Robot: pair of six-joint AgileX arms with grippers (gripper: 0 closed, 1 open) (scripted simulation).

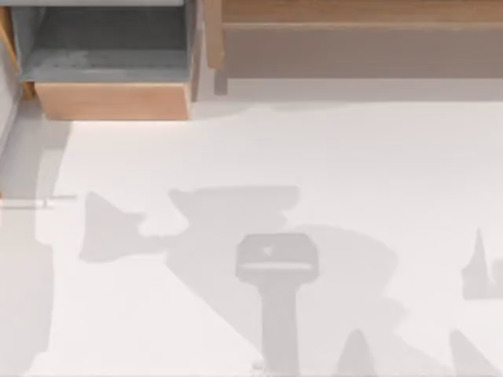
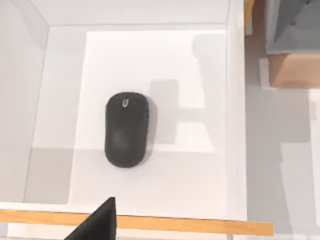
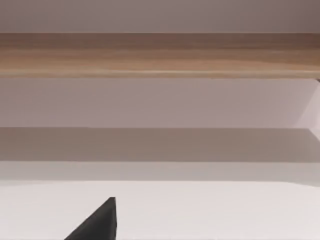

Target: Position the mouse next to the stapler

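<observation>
A black mouse point(image 2: 126, 129) lies flat on the floor of a white open-topped compartment point(image 2: 235, 100), near its middle and touching no wall. The left wrist view looks down on it from above. A dark tip of my left gripper point(image 2: 100, 222) pokes in at the frame's edge, over the compartment's wooden rim point(image 2: 200, 224) and apart from the mouse. A dark tip of my right gripper point(image 3: 100, 222) hangs above the white table point(image 3: 225, 210), facing a wooden shelf point(image 3: 160, 55). The stapler is out of view.
A wooden box with a grey inside point(image 1: 110, 63) stands at the table's back left. A long wooden shelf point(image 1: 354, 20) runs along the back right. Grey arm shadows point(image 1: 275, 267) fall across the white tabletop point(image 1: 354, 157).
</observation>
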